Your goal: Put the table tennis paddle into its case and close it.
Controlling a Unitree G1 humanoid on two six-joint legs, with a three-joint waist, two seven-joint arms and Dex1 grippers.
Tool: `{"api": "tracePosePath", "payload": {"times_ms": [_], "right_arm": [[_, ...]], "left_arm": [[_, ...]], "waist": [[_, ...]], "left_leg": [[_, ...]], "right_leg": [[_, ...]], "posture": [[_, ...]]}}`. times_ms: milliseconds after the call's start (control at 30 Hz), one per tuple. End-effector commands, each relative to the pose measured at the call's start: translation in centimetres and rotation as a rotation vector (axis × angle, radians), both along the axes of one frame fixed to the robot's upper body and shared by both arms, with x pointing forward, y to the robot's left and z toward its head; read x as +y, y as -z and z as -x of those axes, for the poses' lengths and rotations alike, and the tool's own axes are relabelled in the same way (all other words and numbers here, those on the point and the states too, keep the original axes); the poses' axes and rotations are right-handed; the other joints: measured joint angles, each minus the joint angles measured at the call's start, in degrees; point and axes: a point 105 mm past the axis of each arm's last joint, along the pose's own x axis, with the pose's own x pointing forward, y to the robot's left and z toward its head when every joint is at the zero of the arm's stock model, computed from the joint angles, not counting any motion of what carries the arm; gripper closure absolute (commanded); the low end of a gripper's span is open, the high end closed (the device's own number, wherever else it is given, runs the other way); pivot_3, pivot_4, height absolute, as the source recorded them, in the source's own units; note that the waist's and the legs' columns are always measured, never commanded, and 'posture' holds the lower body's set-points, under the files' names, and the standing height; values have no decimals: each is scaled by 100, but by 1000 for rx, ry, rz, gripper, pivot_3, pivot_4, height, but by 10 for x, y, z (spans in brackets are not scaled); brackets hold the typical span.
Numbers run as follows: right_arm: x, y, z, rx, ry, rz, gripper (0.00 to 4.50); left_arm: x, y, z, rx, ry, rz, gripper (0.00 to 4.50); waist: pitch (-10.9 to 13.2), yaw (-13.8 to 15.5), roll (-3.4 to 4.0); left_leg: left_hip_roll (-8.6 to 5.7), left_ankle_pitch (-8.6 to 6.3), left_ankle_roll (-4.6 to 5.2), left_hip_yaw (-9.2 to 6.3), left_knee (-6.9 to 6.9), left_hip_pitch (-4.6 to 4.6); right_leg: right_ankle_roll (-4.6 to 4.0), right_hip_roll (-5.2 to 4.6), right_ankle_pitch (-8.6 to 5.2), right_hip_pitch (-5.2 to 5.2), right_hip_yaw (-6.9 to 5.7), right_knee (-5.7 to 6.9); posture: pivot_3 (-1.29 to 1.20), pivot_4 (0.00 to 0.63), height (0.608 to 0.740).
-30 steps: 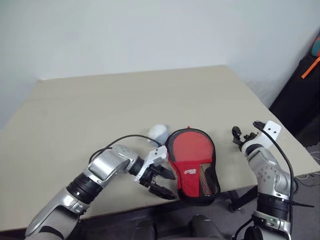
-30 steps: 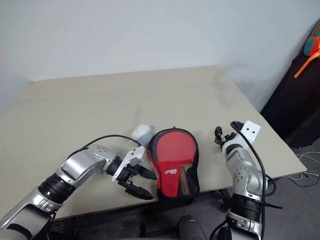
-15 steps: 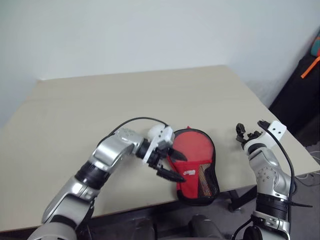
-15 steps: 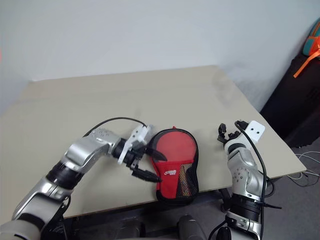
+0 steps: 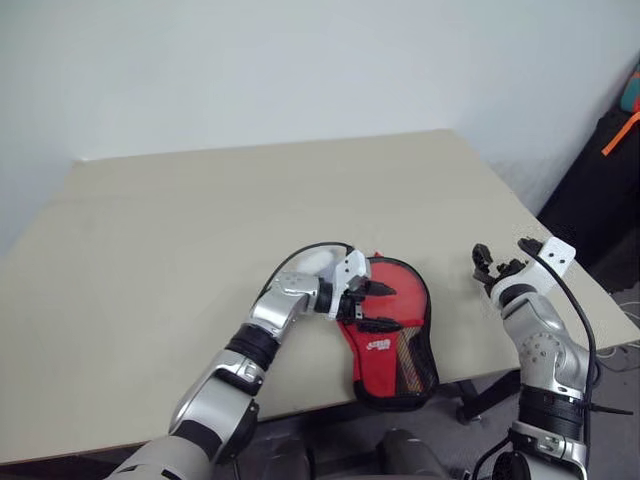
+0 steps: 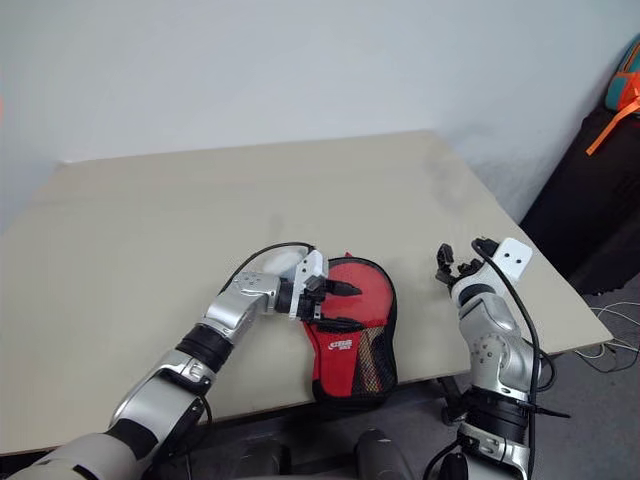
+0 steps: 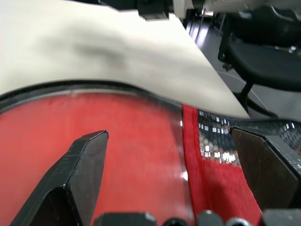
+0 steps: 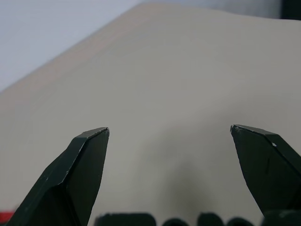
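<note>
Closing step, likely: left gripper (image 5: 378, 307), fingers spread, empty, over red paddle-shaped zip case (image 5: 395, 340); right gripper (image 5: 497, 266) spread, well apart. Next: find zipper pull.

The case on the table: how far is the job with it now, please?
Done: the case lies flat on the table, red side up; whether the paddle is inside and the zip shut cannot be told. In hand: the open left gripper is over its round part, holding nothing. The right gripper waits open beside it.
</note>
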Motion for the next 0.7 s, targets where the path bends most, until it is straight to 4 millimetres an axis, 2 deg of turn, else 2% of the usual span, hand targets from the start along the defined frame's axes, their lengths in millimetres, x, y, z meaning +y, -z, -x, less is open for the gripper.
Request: {"api": "tracePosePath", "payload": {"times_ms": [33,200,367,467,567,700], "right_arm": [[41,-23,-1,-103,-191,27,0],[59,-30,-2,-143,-251,22,0],[59,-37,-3,-169,-294,40,0],[62,-37,-3,-168,-328,49,0],[70,-32,2,-162,-390,59,0],[85,-26,2,-147,-439,97,0]], "left_arm": [[10,-20,-16,-86,-32,12,44],[13,-14,-8,-88,39,-19,44],[25,-16,6,-54,103,8,44],[40,-32,9,5,134,66,44],[50,-39,0,-34,94,51,44],[70,-49,-23,-46,-39,46,44]], "waist": [[0,-17,0],[0,22,-1],[0,15,-2],[0,0,-2],[0,1,-2],[0,3,-3]], "left_leg": [[0,1,2,1,2,3],[-4,3,5,-1,12,4],[-5,3,5,-2,6,-5],[-5,4,5,-4,5,-4],[-5,4,6,-4,10,2],[-5,5,7,-5,14,5]], "right_leg": [[0,0,0,1,1,2],[2,-1,2,12,1,1],[7,-3,4,6,2,-3],[7,-2,4,3,1,2],[7,-2,4,8,1,4],[7,-2,4,10,0,8]], "posture": [[0,0,740],[0,0,740],[0,0,740],[0,0,740],[0,0,740],[0,0,740]]}}
